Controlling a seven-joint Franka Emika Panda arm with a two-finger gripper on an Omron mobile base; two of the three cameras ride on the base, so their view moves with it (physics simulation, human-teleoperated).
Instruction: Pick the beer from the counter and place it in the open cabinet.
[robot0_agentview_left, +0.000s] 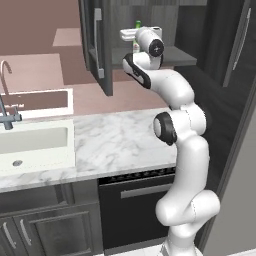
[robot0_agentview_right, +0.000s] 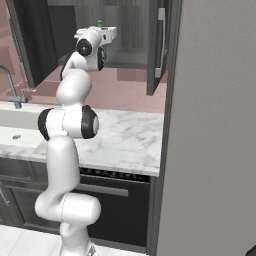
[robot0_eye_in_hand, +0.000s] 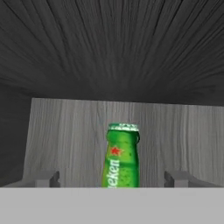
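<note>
White sink basin (robot0_agentview_left: 35, 142) at nine o'clock, chrome faucet (robot0_agentview_left: 6, 100) behind it. Black dishwasher front (robot0_agentview_left: 135, 210) at six o'clock, with bar handle.

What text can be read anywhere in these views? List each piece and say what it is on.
"eken", white letters running up the neck of the beer under a red star; the word's start is cut off at the bottom of the hand view.
In both base views the beer inside the cabinet is too small for any label to be read.
No other text shows on the counter.

Pink wall (robot0_agentview_left: 35, 30), steel tap (robot0_agentview_left: 6, 100) w/ white sink (robot0_agentview_left: 30, 142), black dishwasher (robot0_agentview_left: 135, 210).
</note>
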